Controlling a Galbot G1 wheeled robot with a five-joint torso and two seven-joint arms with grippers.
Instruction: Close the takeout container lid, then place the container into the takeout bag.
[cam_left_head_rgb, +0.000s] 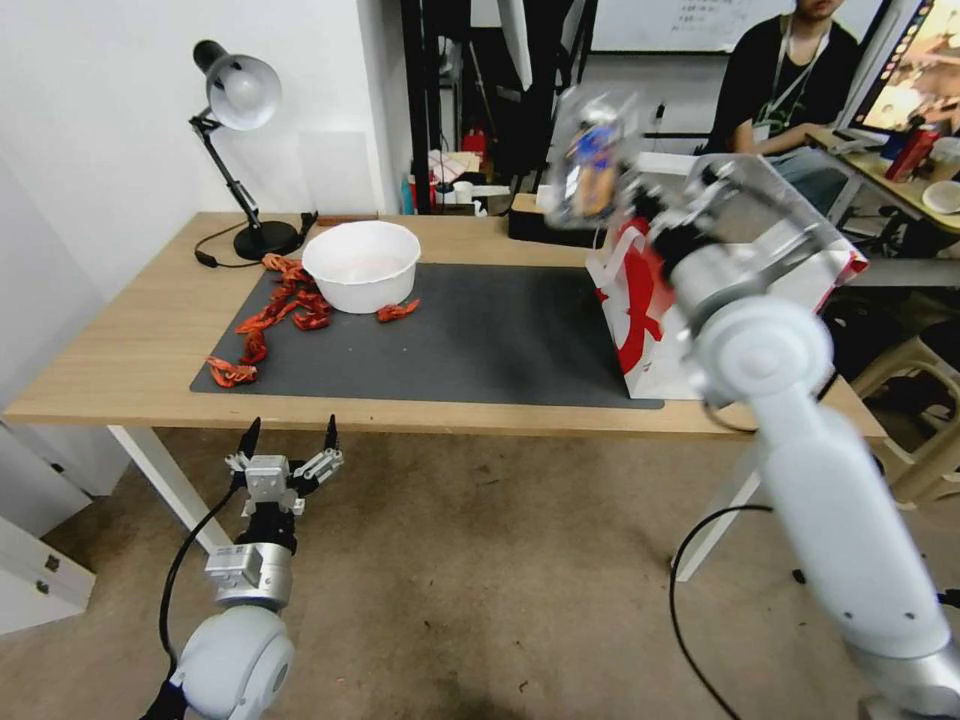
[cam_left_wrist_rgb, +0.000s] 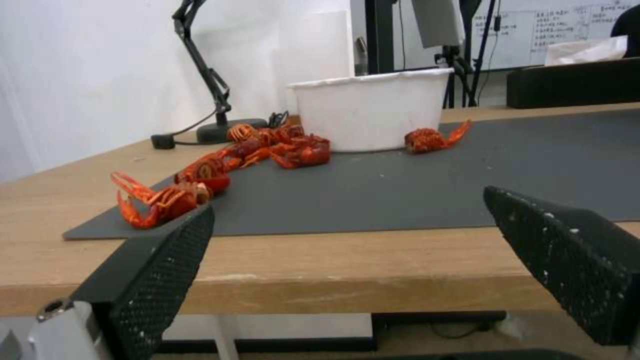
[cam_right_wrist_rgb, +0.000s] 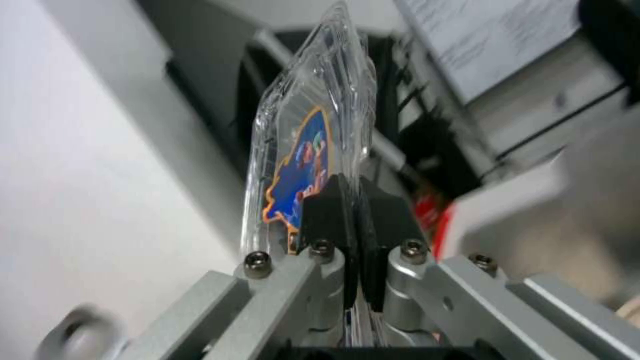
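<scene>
Head view: right gripper (cam_left_head_rgb: 640, 215) raised above the takeout bag (cam_left_head_rgb: 640, 320), which stands at the mat's 3 o'clock end; it carries the takeout container (cam_left_head_rgb: 590, 165) in the air, lid (cam_left_head_rgb: 592, 172) shut, label showing.
Left wrist view: left gripper (cam_left_wrist_rgb: 347, 260) spread, holding nothing, low before the table (cam_left_wrist_rgb: 287, 272) edge.
Right wrist view: pads (cam_right_wrist_rgb: 323, 210) pressed together on the container's rim, just beside the label.
Handling: likely light, thin, slippery plastic; crushable. The rim flange is the best hold.

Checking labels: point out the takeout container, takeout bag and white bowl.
takeout container (cam_left_head_rgb: 592, 165), head view, on its blue-orange label.
takeout bag (cam_left_head_rgb: 636, 300), head view, on its red side panel.
white bowl (cam_left_head_rgb: 362, 275), head view, on its outer wall.
</scene>
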